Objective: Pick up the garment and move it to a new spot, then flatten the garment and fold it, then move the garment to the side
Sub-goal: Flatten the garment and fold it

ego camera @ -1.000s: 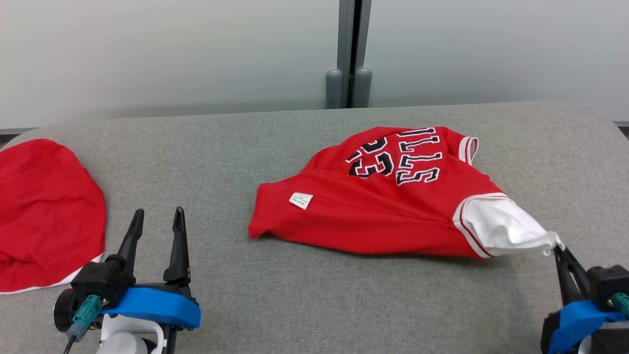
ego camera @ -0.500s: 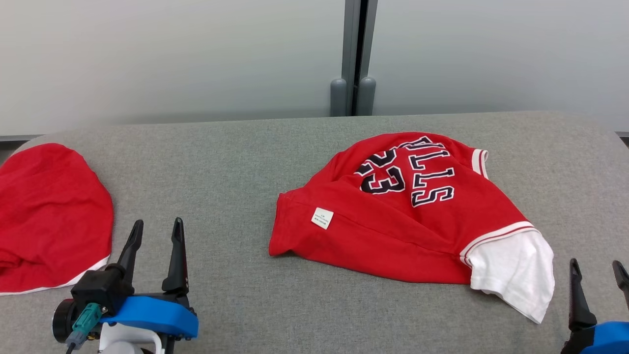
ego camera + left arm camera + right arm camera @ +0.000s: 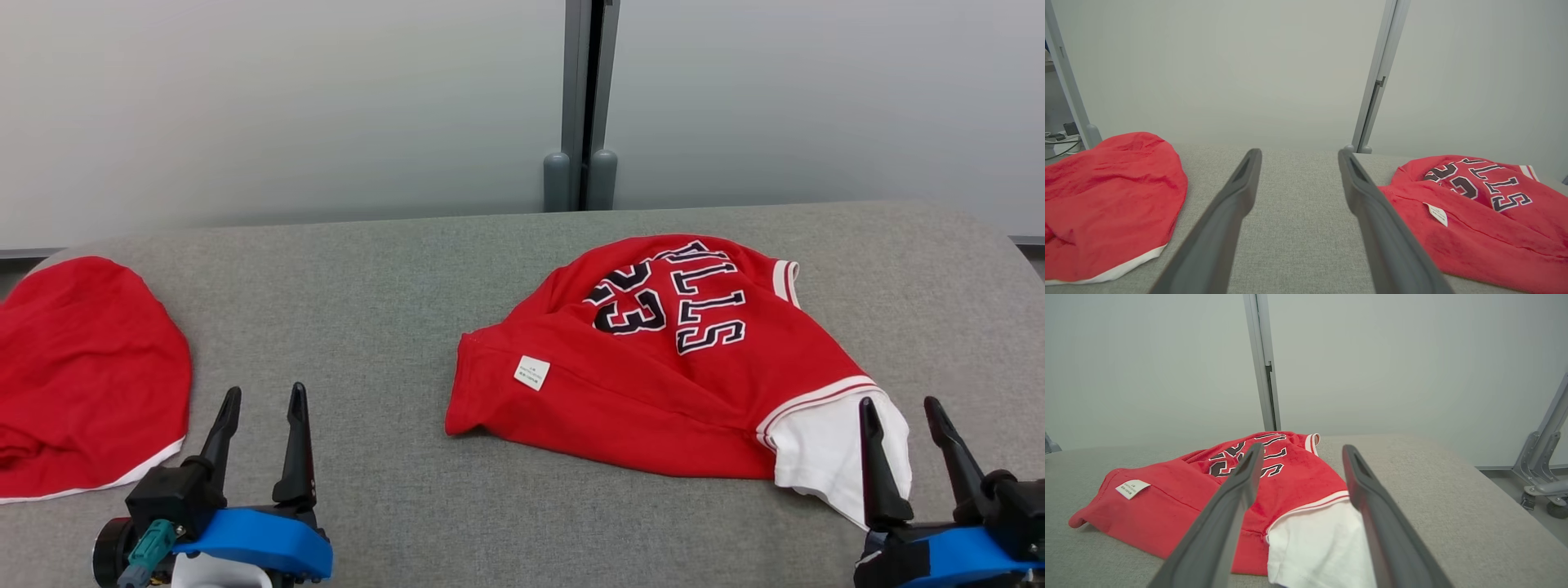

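Observation:
The garment (image 3: 653, 367) is a red jersey with dark letters, a small white label and a white sleeve (image 3: 824, 457). It lies crumpled on the grey table, right of centre, and shows again as the garment (image 3: 1478, 220) and the garment (image 3: 1208, 490). My right gripper (image 3: 898, 408) stands open at the lower right, just over the white sleeve's end, holding nothing. In the right wrist view my right gripper (image 3: 1300, 449) frames the sleeve (image 3: 1314, 543). My left gripper (image 3: 263, 396) is open at the lower left, apart from the jersey; the left gripper (image 3: 1298, 153) has only bare table between its fingers.
A second red cloth with a white hem (image 3: 82, 376) lies at the table's left edge. Behind the grey table (image 3: 367, 278) runs a pale wall with a grey post (image 3: 581, 106). A wheeled metal stand (image 3: 1543, 465) is off the table's right end.
My right gripper has opened and let go of the white sleeve, which has dropped flat onto the table. The gripper then came back over the sleeve's end. The head camera has shifted slightly.

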### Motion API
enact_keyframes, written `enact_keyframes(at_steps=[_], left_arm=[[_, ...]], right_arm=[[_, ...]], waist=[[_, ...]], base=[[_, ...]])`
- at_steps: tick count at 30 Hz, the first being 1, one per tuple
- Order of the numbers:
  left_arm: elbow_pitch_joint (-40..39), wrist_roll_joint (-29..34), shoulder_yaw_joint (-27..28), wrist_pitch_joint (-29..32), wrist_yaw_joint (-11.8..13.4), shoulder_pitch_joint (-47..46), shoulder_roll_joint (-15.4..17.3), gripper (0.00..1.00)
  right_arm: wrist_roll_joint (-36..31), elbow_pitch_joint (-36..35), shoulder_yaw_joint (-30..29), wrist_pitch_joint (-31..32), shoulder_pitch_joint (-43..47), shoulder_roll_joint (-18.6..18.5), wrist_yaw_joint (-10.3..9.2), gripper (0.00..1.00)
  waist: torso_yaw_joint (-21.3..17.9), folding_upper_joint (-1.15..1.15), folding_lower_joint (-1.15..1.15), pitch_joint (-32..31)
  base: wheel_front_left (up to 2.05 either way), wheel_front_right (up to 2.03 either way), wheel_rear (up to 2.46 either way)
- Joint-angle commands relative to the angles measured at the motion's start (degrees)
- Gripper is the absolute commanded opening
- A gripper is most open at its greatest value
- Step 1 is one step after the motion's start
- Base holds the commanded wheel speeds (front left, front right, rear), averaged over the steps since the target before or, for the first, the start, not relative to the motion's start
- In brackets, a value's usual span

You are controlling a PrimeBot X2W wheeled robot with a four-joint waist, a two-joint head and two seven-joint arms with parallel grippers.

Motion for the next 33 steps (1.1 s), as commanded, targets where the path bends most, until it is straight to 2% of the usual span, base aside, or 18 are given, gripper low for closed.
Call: enact_keyframes(at_steps=[1, 10, 19, 27, 33], left_arm=[[0.1, 0.3, 0.1, -0.3, -0.1, 0.2, 0.0, 1.0], [2.0, 0.4, -0.3, -0.4, -0.3, 0.4, -0.5, 1.0], [5.0, -0.2, -1.6, 1.2, -1.9, -4.3, -1.5, 1.0], [13.5, -4.2, -4.0, 12.6, -5.6, -16.2, -5.6, 1.0], [20.1, -7.2, -4.3, 17.8, -7.2, -22.3, -8.8, 1.0]], right_arm=[[0.6, 0.4, 0.2, 0.0, -0.7, 0.0, 0.01, 1.0], [2.0, 3.1, 1.1, 3.2, -1.8, 0.0, 0.02, 1.0], [2.5, 1.3, 2.0, 6.5, -3.9, 0.0, 0.02, 1.0], [2.6, 0.3, 3.8, 7.2, -5.6, 0.0, 0.02, 1.0], [2.9, 0.3, 6.5, 7.2, -7.3, -0.1, 0.01, 1.0]], waist=[[0.1, -0.01, 0.0, -0.1], [0.7, -0.01, 0.0, -0.1], [0.2, -0.01, 0.0, 3.2], [-1.7, -0.01, 0.0, 6.9], [-3.9, -0.01, 0.0, 9.3]], base=[[0.0, 0.0, 0.0], [0.0, 0.0, 0.0], [0.0, 0.0, 0.0], [0.0, 0.0, 0.0], [0.0, 0.0, 0.0]])
